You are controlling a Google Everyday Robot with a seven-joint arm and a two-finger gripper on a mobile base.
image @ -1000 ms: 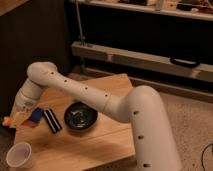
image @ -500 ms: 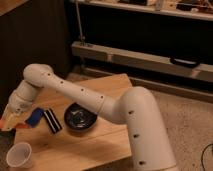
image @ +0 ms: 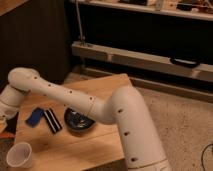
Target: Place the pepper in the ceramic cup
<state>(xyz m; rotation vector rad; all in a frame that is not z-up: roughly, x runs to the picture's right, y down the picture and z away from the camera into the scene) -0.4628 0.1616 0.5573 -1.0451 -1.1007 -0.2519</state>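
The bench (image: 95,145) is pale, matt wood. The ceramic cup (image: 19,155) looks smooth and white; the black bowl (image: 79,120) perhaps glossy. The claw (image: 4,119), at the left edge, seems white plastic.

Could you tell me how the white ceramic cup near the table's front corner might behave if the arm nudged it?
The ceramic cup stands upright and looks empty, so it is probably light and might slide or tip. It sits close to the wooden table edge, so a push could send it off. The gripper is at the left edge, above it.

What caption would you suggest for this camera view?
Arm reaching over the wooden table, gripper at its left edge above the ceramic cup.
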